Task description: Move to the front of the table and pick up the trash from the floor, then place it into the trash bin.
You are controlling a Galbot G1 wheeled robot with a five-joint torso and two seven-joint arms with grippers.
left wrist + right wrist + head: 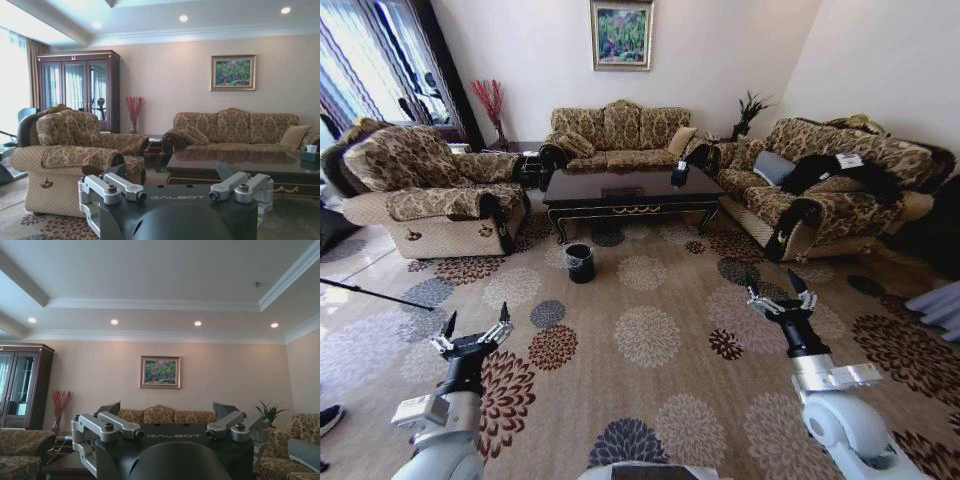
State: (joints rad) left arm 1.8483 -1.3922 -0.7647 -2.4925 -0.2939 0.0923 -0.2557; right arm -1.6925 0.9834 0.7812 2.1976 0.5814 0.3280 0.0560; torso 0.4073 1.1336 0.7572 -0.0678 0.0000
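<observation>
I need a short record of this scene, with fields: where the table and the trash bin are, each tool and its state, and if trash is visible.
table: dark wood coffee table, far ahead, between the sofas
trash bin: black bin on the carpet, in front of the table near its left end
left tool: left tool open, empty, raised over the carpet at lower left
right tool: right tool open, empty, raised over the carpet at right
trash: too small to tell on the patterned carpet
robot position: some way back from the table
</observation>
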